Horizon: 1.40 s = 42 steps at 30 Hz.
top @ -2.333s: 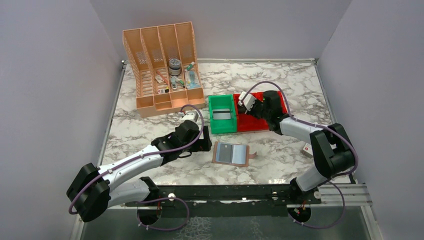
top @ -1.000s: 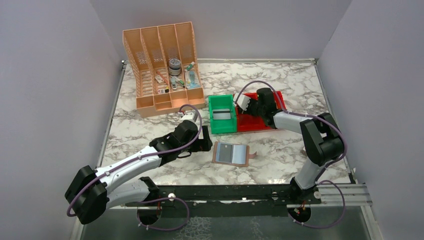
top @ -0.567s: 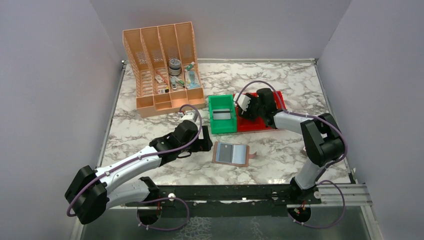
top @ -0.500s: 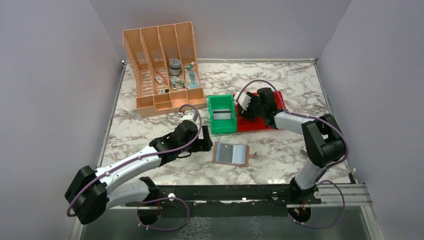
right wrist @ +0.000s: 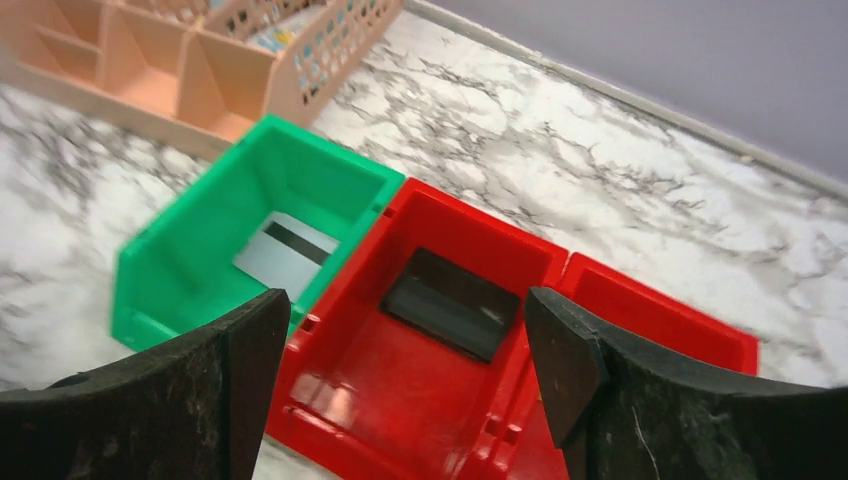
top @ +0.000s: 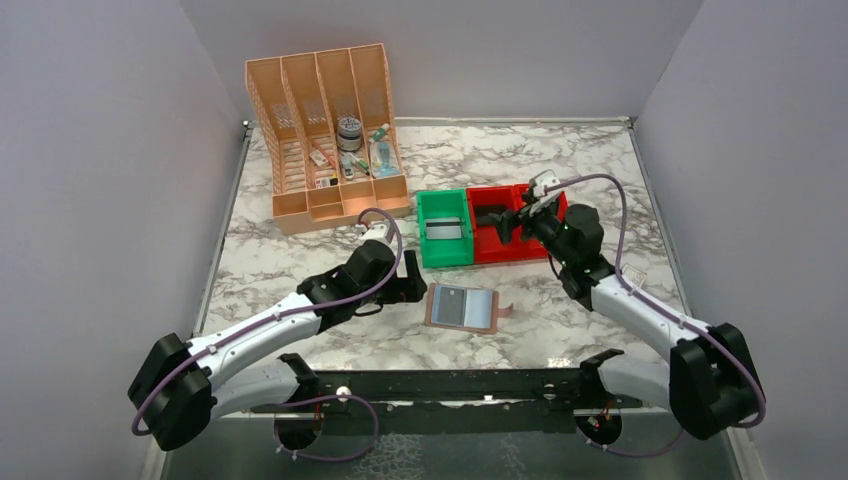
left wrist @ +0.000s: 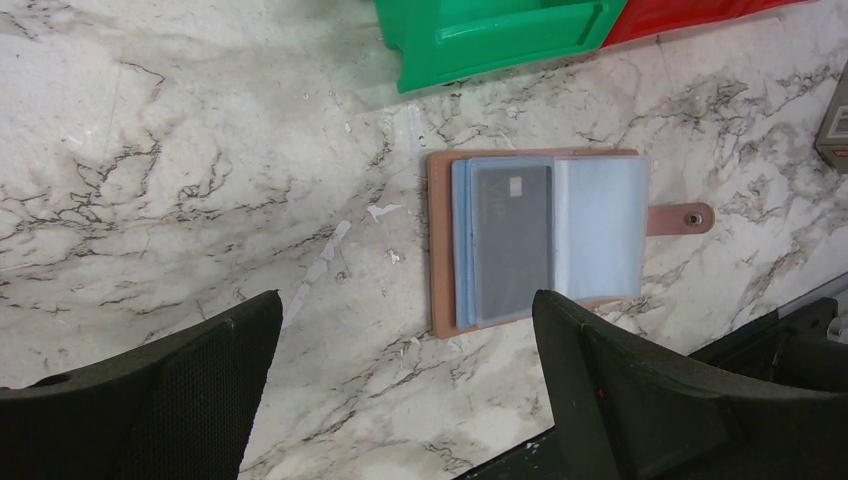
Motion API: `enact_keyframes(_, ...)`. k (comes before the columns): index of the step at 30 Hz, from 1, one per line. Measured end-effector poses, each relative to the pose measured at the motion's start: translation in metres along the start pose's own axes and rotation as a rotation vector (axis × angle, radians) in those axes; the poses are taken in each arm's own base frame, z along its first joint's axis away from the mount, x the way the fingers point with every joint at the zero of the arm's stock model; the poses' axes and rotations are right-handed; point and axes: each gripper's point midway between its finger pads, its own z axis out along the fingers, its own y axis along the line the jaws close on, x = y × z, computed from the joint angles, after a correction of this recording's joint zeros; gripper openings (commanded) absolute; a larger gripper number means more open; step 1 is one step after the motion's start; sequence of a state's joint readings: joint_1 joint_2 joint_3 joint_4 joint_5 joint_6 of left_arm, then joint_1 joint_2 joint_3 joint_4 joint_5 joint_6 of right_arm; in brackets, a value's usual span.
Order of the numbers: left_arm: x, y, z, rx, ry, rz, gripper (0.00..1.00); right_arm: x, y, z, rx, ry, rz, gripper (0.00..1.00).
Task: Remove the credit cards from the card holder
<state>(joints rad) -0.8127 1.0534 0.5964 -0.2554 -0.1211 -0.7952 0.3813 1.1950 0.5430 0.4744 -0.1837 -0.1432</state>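
The right gripper [right wrist: 402, 305] hangs over the red bin [right wrist: 350, 385], fingers spread wide, nothing between them. Right under it a black card [right wrist: 450, 303] lies flat on that bin's floor, so I'd call that delivery done. Touching it on the left, the green bin [right wrist: 180, 250] holds a striped card [right wrist: 285, 253], grey with a dark band, also lying flat. A second red bin [right wrist: 660, 320] sits against the first on the right, and a bit of a yellow card shows in it.

On to the card holder [left wrist: 600, 230]. It lies open on the marble table [left wrist: 150, 150], on the near side of the bins, pockets up and snap tab pointing right. One pocketed card [left wrist: 512, 240], dark grey, sits in the left sleeve. The right sleeve looks empty, though I can't tell what's under the flaps.

The left gripper [left wrist: 405, 300] hovers just beside the holder's left edge, fingers fully released, grasping nothing.

So we're between cards, I reckon: three out, at least one to go. The next move calls for catching the edge of a thin, slick card and sliding it out of its sleeve. The holder looks light enough to drag along, so one arm will likely have to pin it.

Far left, a peach organiser [top: 325, 130] holds small odds and ends, well apart from the action.
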Motion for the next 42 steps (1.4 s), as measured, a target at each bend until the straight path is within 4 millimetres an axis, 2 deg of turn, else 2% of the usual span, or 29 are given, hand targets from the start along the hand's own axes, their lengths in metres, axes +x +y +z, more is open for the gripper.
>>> enact_keyframes(2, -0.001, -0.001, -0.001, 0.004, -0.004, -0.001, 0.99, -0.008, 0.005, -0.008, 0.002, -0.015, 0.114, 0.95)
enact_keyframes(4, -0.002, -0.002, -0.002, 0.010, -0.010, -0.002, 0.99, -0.012, 0.010, -0.014, 0.000, -0.004, 0.233, 0.95)
enact_keyframes(8, -0.003, -0.002, -0.003, 0.014, -0.015, -0.004, 0.99, -0.007, 0.031, -0.019, -0.061, 0.097, 0.431, 0.79)
enact_keyframes(13, -0.002, -0.002, -0.002, 0.011, -0.013, -0.003, 0.99, 0.033, 0.070, -0.031, -0.193, 0.285, 0.596, 0.63)
enact_keyframes(15, -0.001, -0.001, -0.002, 0.008, -0.008, -0.002, 0.99, 0.055, 0.084, -0.042, -0.227, 0.373, 0.653, 0.60)
enact_keyframes(18, 0.000, 0.000, 0.000, 0.003, -0.004, -0.002, 0.99, 0.072, 0.098, -0.056, -0.257, 0.456, 0.701, 0.60)
enact_keyframes(22, 0.000, 0.000, 0.000, 0.001, -0.005, -0.003, 0.99, 0.081, 0.115, -0.068, -0.263, 0.538, 0.710, 0.60)
enact_keyframes(27, -0.004, 0.004, -0.001, -0.022, -0.027, -0.019, 0.99, 0.079, 0.142, -0.080, -0.253, 0.602, 0.660, 0.60)
enact_keyframes(31, -0.018, 0.003, -0.011, -0.018, -0.094, -0.039, 0.99, 0.079, 0.162, -0.079, -0.204, 0.646, 0.596, 0.60)
enact_keyframes(35, -0.028, 0.003, -0.020, -0.009, -0.148, -0.057, 0.99, 0.085, 0.185, -0.068, -0.157, 0.695, 0.536, 0.57)
enact_keyframes(38, -0.029, 0.006, -0.023, -0.014, -0.160, -0.065, 0.99, 0.095, 0.197, -0.066, -0.123, 0.724, 0.510, 0.56)
enact_keyframes(42, -0.022, 0.013, -0.023, -0.033, -0.148, -0.068, 0.99, 0.111, 0.201, -0.063, -0.056, 0.763, 0.494, 0.55)
